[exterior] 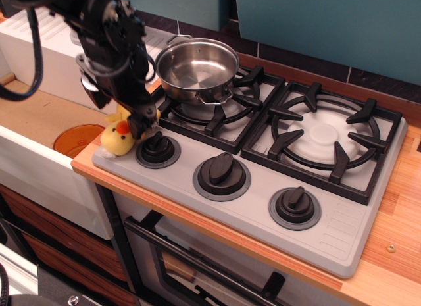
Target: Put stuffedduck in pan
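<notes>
The stuffedduck (116, 136), a small yellow plush with an orange beak, lies on the front left corner of the stove next to the leftmost knob. My gripper (139, 124) has come down on the duck's right side. Its dark fingers (141, 127) cover the duck's wing and body, and they look open around it, not closed. The duck still rests on the stove. The pan (196, 68), a shiny steel pot, stands empty on the back left burner, up and to the right of the gripper.
Three black knobs (222, 174) line the stove's front. The right burner grate (325, 138) is bare. A white sink (39, 115) with an orange plate (75, 138) lies to the left. The wooden counter edge (197, 220) runs along the front.
</notes>
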You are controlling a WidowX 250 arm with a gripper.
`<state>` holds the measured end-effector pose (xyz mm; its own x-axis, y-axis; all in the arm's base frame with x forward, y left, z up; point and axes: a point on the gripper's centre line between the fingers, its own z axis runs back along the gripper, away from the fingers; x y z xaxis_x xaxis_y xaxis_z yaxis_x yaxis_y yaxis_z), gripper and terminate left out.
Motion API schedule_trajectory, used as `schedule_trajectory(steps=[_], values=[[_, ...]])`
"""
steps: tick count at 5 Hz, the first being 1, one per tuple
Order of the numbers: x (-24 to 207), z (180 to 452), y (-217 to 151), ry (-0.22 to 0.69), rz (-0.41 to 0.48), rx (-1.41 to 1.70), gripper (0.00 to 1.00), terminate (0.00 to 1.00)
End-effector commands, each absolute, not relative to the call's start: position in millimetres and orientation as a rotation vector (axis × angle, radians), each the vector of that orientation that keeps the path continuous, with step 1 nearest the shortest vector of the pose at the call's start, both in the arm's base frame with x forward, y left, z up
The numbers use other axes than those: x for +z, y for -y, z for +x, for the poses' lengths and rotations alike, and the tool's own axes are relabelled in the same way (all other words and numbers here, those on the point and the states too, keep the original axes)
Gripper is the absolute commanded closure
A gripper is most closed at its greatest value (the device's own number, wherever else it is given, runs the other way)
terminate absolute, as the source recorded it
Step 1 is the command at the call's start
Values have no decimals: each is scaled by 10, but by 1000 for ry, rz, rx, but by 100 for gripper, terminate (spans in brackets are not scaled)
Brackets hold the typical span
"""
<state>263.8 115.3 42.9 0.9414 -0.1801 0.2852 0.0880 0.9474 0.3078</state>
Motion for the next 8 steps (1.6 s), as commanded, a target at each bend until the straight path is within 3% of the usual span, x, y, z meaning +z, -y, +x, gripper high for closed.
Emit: schedule_trajectory(steps=[1,2,3,6,8], values=[[242,2720,-1153,360,279,-142,0,0],[150,2760,-1142,347,269,-137,0,0],[116,2796,-1138,320,280,-133,100,0],[390,2809,-1290,194,322,-155,100,0],[856,2989,-1381,98,339,-172,100,0]])
